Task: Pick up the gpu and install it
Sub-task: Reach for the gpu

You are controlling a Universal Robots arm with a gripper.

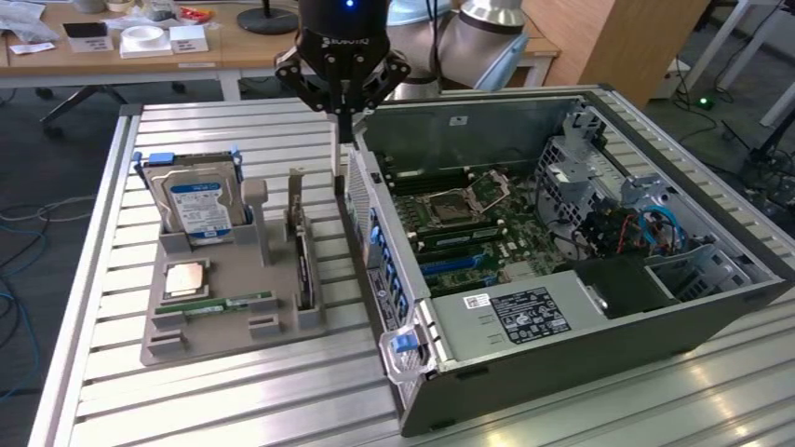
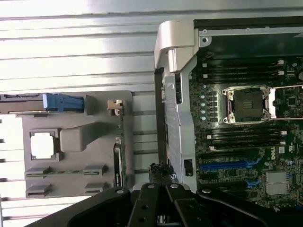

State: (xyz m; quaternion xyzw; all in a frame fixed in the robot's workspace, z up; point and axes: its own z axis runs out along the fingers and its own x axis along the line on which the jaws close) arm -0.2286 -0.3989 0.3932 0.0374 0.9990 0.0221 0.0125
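Exterior view: gripper hangs fingers-down over the slatted metal table, toward its far edge. Fingers drawn fully together. Nothing sits between them. Tips are above the narrow strip between the grey tray and the open computer case, close against the case's upper wall edge.

Wrist view: gripper closed, dark linkages meeting at the tips. A thin dark strip runs away from the tips alongside the case wall; what it is, unclear.

The gpu stands on edge in the tray's slot on the side nearest the case, pale bracket upright at its far end, dark card running toward the table's near edge. It is apart from the gripper. In the wrist view the gpu shows edge-on in that same slot.

Other tray contents:
- Hard drive with blue-white label, upright at the tray's far end.
- Square processor chip lying flat mid-tray.
- Green memory stick standing on edge beside it.

Tray sits toward the table edge on the exterior view's left. The case lies on its side, toward the edge on the exterior view's right, with motherboard exposed and processor socket open.
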